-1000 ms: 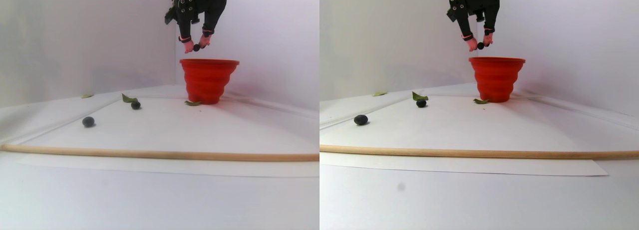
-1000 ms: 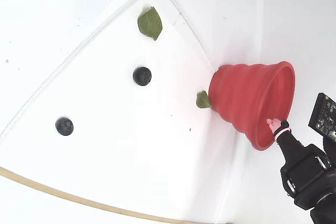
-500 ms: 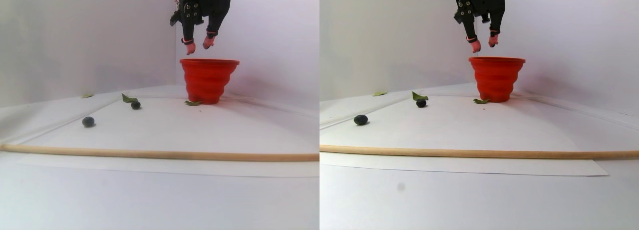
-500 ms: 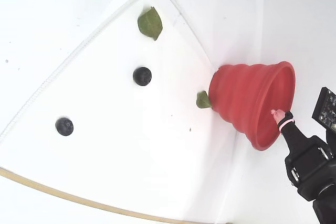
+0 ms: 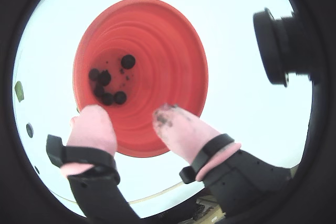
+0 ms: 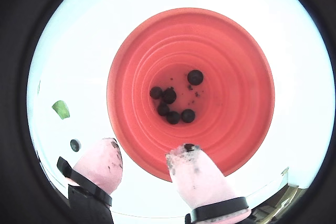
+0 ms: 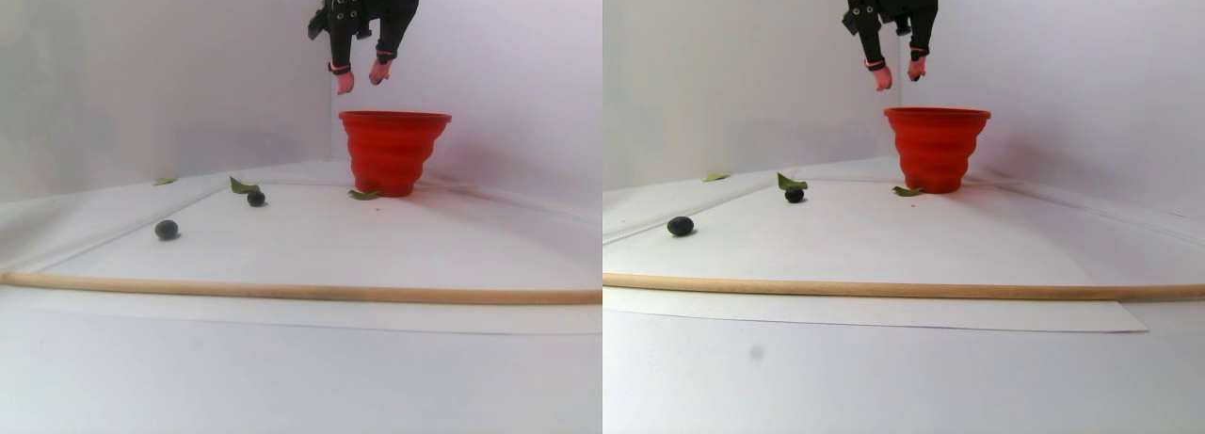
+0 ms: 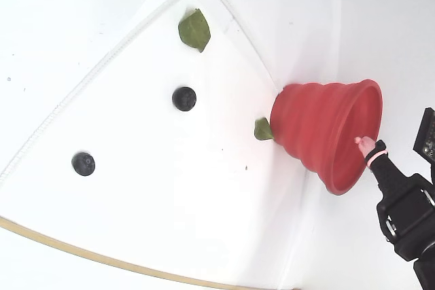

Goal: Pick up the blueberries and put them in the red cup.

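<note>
- On the white table (image 8: 170, 222), left in the fixed view, one of the blueberries (image 8: 83, 164) lies loose; a second berry (image 8: 184, 98) lies further right, below a green leaf (image 8: 194, 30).
- The red cup (image 7: 393, 152) stands upright near the back wall, mouth up, long axis vertical, a small leaf (image 8: 263, 129) touching its base.
- In a wrist view I count six berries (image 6: 173, 106) on the cup's bottom.
- My tool (image 7: 359, 75) hangs above the cup's rim, pink fingertips (image 6: 197, 174) apart and empty.
</note>
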You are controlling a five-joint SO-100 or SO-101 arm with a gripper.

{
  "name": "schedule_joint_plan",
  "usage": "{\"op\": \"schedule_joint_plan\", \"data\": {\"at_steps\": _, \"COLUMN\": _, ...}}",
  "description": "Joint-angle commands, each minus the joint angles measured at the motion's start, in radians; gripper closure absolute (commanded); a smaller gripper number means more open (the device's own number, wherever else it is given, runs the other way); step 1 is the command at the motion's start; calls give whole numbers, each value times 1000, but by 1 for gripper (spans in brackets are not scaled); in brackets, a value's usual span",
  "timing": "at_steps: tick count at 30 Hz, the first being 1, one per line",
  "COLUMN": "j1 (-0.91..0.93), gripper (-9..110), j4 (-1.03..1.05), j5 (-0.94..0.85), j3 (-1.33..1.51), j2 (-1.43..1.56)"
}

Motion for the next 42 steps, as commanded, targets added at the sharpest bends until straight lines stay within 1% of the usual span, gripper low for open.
{"op": "schedule_joint_plan", "data": {"at_steps": 1, "j1": -14, "gripper": 85, "j4": 43, "j5": 5, "j3": -20, "j2": 158}}
{"op": "schedule_joint_plan", "data": {"at_steps": 9, "j1": -51, "gripper": 85, "j4": 118, "j5": 21, "j3": 15, "j2": 224}}
{"op": "schedule_joint_plan", "data": {"at_steps": 21, "j1": -115, "gripper": 85, "j4": 201, "j5": 41, "j3": 28, "j2": 247}}
{"op": "schedule_joint_plan", "data": {"at_steps": 36, "j1": -230, "gripper": 85, "j4": 241, "j5": 51, "j3": 84, "j2": 259}}
{"op": "schedule_joint_plan", "data": {"at_steps": 42, "j1": -275, "gripper": 85, "j4": 241, "j5": 58, "j3": 97, "j2": 221}}
